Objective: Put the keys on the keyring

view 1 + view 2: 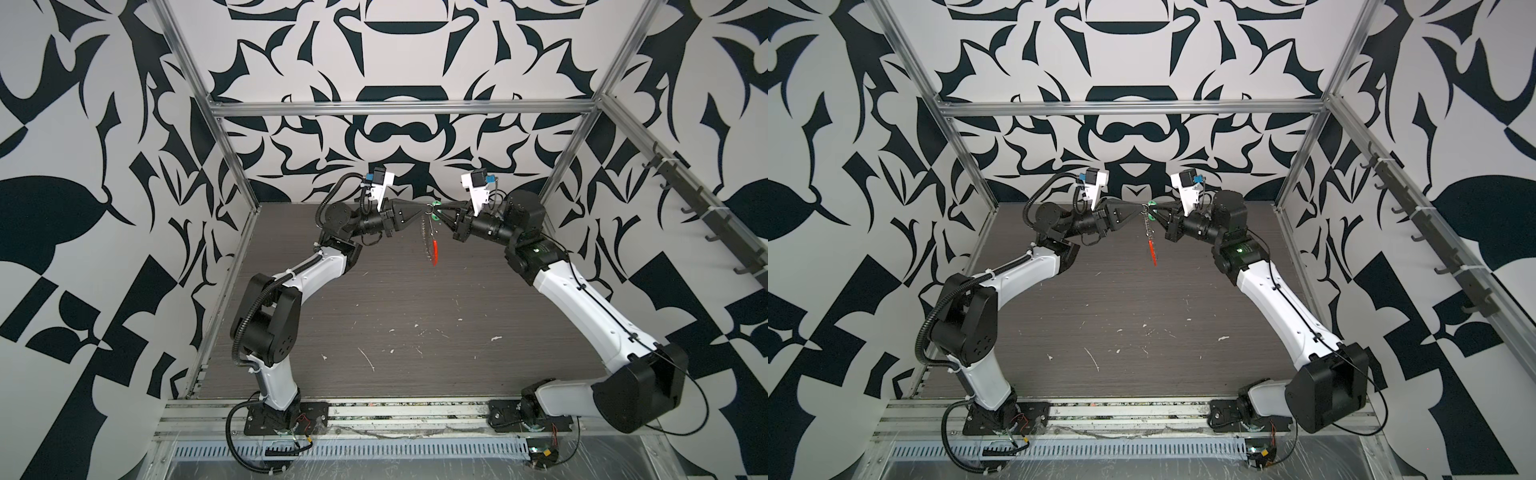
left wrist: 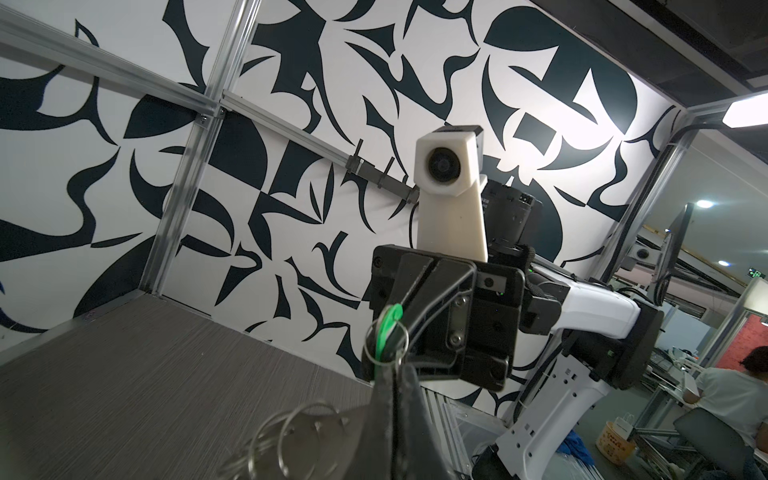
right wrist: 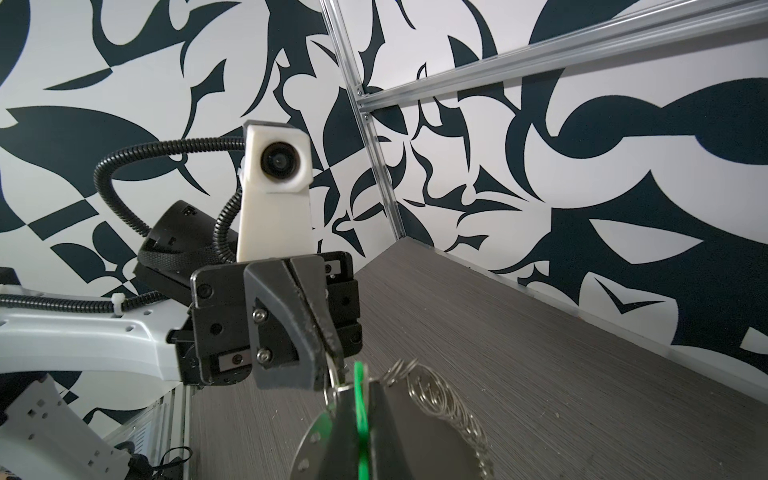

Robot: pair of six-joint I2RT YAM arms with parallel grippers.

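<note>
Both grippers meet tip to tip in mid-air over the back of the table. My left gripper [image 1: 423, 209] [image 2: 397, 374] is shut on the top of the keyring [image 1: 427, 237]. The keyring hangs edge-on below it, with a row of silvery pieces [image 3: 449, 407] and a red segment [image 1: 434, 250] [image 1: 1153, 254] at the lower end. My right gripper [image 1: 439, 211] [image 3: 360, 388] is shut on the keys, a thin green tag [image 3: 360, 415] [image 2: 388, 328] [image 1: 1152, 203]. The tag stands edge-on between its fingers, right against the small ring at the left fingertips [image 3: 334, 353].
The grey wood-grain table [image 1: 415, 332] carries white scuff marks. Aluminium frame posts stand at the back corners. A rail of dark hooks [image 1: 706, 216] runs along the right wall. Both arm bases sit on the front rail.
</note>
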